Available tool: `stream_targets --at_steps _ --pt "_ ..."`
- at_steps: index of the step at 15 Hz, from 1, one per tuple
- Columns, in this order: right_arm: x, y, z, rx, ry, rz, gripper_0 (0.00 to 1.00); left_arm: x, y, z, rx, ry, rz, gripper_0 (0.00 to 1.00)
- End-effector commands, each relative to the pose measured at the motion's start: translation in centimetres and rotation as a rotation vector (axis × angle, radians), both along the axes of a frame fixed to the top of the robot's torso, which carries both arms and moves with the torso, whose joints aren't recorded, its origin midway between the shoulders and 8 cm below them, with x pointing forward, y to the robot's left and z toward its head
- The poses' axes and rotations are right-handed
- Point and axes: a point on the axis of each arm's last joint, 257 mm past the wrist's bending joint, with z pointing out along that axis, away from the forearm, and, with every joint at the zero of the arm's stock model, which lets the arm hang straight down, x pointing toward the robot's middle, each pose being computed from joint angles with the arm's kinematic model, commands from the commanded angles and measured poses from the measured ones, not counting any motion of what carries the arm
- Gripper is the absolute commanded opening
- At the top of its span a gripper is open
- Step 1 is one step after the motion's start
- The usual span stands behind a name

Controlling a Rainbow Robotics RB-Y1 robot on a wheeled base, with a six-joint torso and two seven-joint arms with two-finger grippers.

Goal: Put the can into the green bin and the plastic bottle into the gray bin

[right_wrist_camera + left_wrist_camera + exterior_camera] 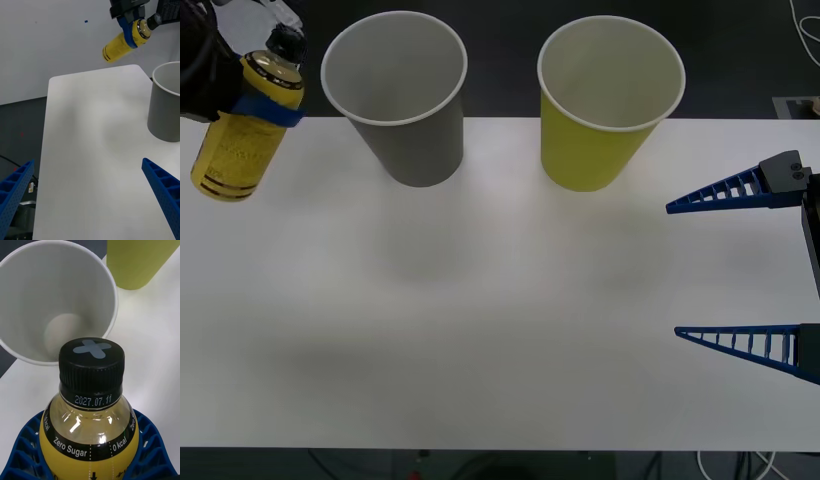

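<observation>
Plastic bottle [90, 420], yellow, black cap, clamped in left gripper [90, 461].

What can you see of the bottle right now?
The bottle is small, clear plastic with yellow contents, a yellow label reading "Zero Sugar" and a ribbed black cap marked with a gray cross. The left gripper holds it by the shoulder, lifted off the table and tilted, cap toward the gray bin, beside it rather than over it.

A white table [480, 330] stands on a dark floor [18, 123] before a pale wall [45, 45].
</observation>
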Motion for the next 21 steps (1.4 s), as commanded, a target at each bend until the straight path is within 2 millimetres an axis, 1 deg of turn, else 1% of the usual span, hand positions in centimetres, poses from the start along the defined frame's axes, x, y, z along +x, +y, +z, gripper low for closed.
stream_targets --at_steps 1,2,6,7,9,13,16,18,21 --pt "0.0 0.0 0.0 0.000 0.000 0.000 1.00 1.2 -0.6 0.8 0.001 -0.001 -0.002 0.00" --pt "0.0 0.0 0.0 0.000 0.000 0.000 1.00 1.7 -0.9 1.2 -0.014 -0.003 0.001 0.00" --pt "0.0 0.0 0.0 0.000 0.000 0.000 1.00 3.6 -1.6 1.5 -0.051 0.004 0.029 0.00" --pt "0.0 0.0 0.0 0.000 0.000 0.000 1.00 4.0 -1.7 1.5 -0.031 0.010 0.034 0.00" --pt "0.0 0.0 0.0 0.000 0.000 0.000 1.00 5.0 -2.1 2.3 -0.004 0.007 0.039 0.00" --pt "0.0 0.0 0.0 0.000 0.000 0.000 1.00 6.8 -3.6 3.1 0.010 0.014 0.037 0.00" --pt "0.0 0.0 0.0 0.000 0.000 0.000 1.00 7.4 -3.8 3.7 0.007 0.030 0.038 0.00" --pt "0.0 0.0 0.0 0.000 0.000 0.000 1.00 7.4 -4.0 4.9 0.020 0.039 0.039 0.00" --pt "0.0 0.0 0.0 0.000 0.000 0.000 1.00 7.6 -5.0 6.0 0.019 0.049 0.036 0.00"
